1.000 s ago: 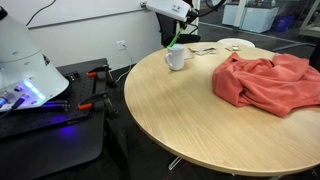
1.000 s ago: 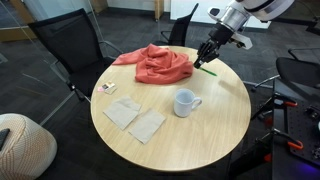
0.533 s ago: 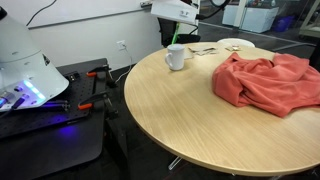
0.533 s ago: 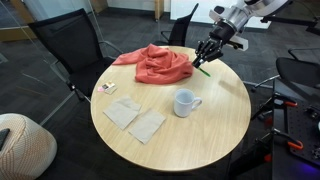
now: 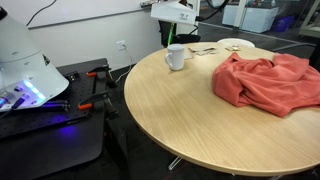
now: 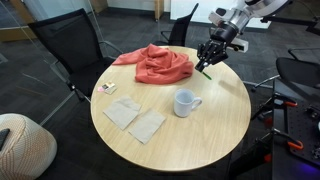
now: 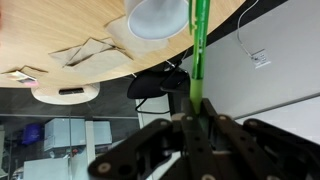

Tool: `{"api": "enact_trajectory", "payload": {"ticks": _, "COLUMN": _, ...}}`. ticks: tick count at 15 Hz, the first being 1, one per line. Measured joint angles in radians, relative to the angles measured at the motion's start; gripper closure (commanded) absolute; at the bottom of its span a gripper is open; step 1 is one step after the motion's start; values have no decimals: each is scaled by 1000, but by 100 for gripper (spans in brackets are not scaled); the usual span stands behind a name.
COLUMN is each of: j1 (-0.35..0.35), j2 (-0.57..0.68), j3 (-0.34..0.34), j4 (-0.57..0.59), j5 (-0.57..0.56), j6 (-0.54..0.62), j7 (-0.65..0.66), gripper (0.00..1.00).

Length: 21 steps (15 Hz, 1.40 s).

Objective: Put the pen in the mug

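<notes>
While claw [image 7: 197,120] grips one pen [image 7: 198,50], one mug [image 6: 185,103]

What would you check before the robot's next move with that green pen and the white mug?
1. Grip: tool shut on the pen - ok.
2. Pen off the table: hanging above it - ok.
3. Mug upright, mouth up - ok.
4. Pen above the mug: apart from it, nearer the table edge - not ok.
5. Way to the mug: red cloth lies to one side - ok.
6. Mug empty inside - looks ok.
</notes>
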Motion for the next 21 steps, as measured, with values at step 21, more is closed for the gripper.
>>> {"api": "enact_trajectory", "payload": {"ticks": 21, "j1": 7, "j2": 113, "j3": -1, "j4": 72, "j5": 254, "j6": -248, "j7": -530, "gripper": 97}}
